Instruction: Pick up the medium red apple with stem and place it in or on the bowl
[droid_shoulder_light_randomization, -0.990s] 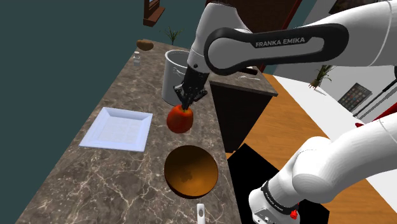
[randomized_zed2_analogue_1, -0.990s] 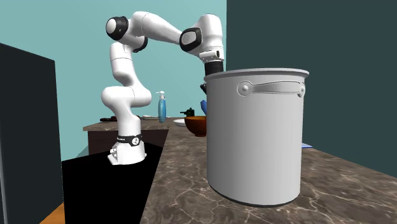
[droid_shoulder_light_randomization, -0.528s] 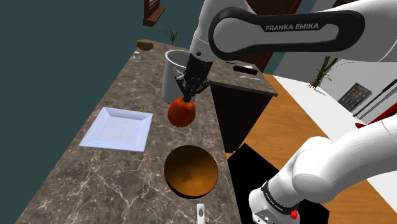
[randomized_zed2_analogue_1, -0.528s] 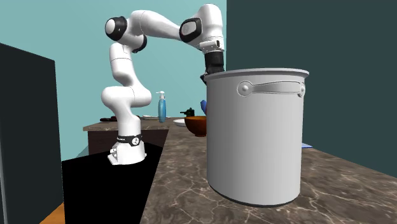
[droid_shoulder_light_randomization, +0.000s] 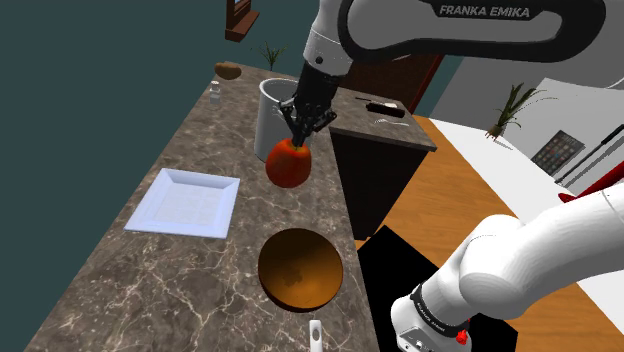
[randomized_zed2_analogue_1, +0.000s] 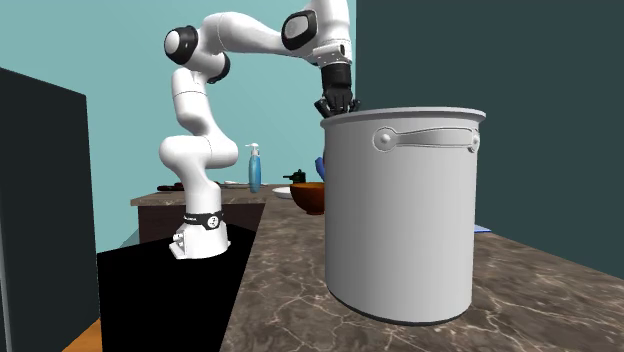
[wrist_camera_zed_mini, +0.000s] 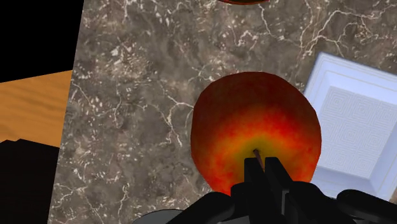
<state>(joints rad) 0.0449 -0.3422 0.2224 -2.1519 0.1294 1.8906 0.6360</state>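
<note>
"Apple (droid_shoulder_light_randomization: 288, 163), red shading to yellow near the stem: you have it gripped at the top by the claw (droid_shoulder_light_randomization: 298, 138). The black fingers are drawn in narrow around the stem hollow."

"Yes, and in your wrist view the claw (wrist_camera_zed_mini: 264, 167) sits right at the stem, with the apple (wrist_camera_zed_mini: 254, 137) bulging out beyond the fingertips. Under it you see the marbled table (wrist_camera_zed_mini: 140, 83), and the white square plate (wrist_camera_zed_mini: 356, 121) lies just beside it."

"From the shoulder view, you are holding it above the table (droid_shoulder_light_randomization: 200, 280), between the grey pot (droid_shoulder_light_randomization: 270, 120) and the brown bowl (droid_shoulder_light_randomization: 300, 270). The bowl lies nearer the stand and well apart from the fruit. The plate (droid_shoulder_light_randomization: 185, 203) lies toward that view's left."

"In your second exterior view the pot (randomized_zed2_analogue_1: 403, 210) stands large in front, and the claw (randomized_zed2_analogue_1: 333, 103) shows just over its rim. The bowl (randomized_zed2_analogue_1: 308, 196) peeks out beside the pot's wall, with a blue bottle (randomized_zed2_analogue_1: 254, 168) farther back."
</note>
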